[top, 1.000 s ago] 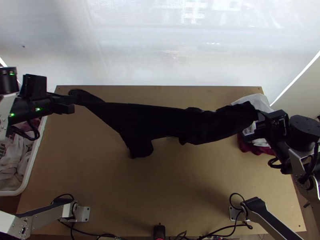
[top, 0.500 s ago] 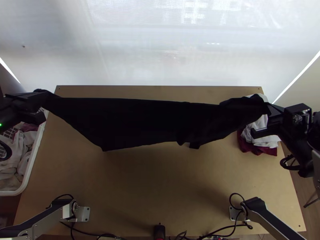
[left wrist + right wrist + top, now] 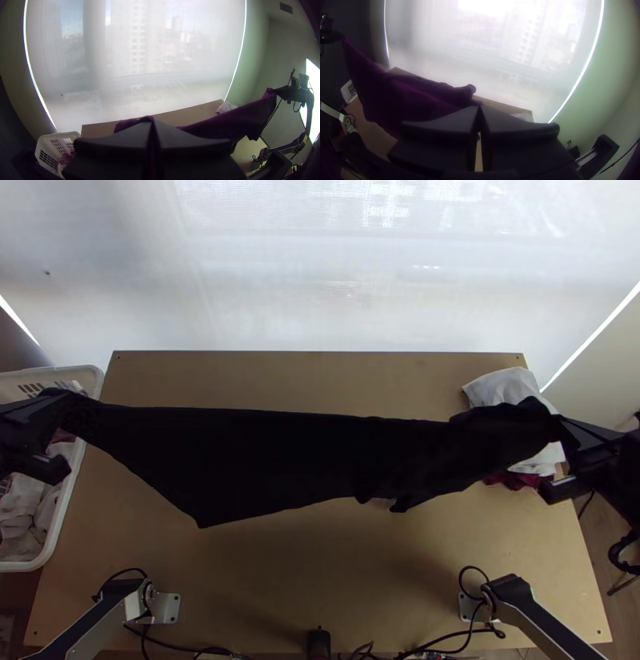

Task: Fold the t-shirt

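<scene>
T-shirt (image 3: 280, 460): held up & stretched btwn both grippers above the counter (image 3: 320, 564), running approx. 9 to 3 o'clock in top view (12 = far edge). Reads black there, dk. purple in wrist views. Not folded flat; upper edge near straight, lower edge uneven, w/ a pointed corner hanging toward 7–8 o'clock & a smaller one toward 4–5. Fabric bunched nr. the 3 o'clock end.

L gripper (image 3: 62, 406): at 9 o'clock, over the basket side. L wrist view: fingers closed, gripping t-shirt fabric at the tips, a bit of it bunched beyond them.

R gripper (image 3: 562, 422): at 3 o'clock, over the counter's side edge. Fingers closed w/ t-shirt fabric pinched at the tips; R wrist view has the tips together, a narrow gap btwn them lower down.

Surroundings: white basket (image 3: 61, 520) at 8–9 o'clock, beside the counter, containing white & maroon laundry (image 3: 28, 500). White cloth (image 3: 502, 386) at 2–3 o'clock on the counter, maroon cloth (image 3: 512, 479) at approx. 3–4, both partly under the t-shirt in top view. L arm base (image 3: 166, 608) at 7 o'clock, R arm base (image 3: 470, 607) at 5.
</scene>
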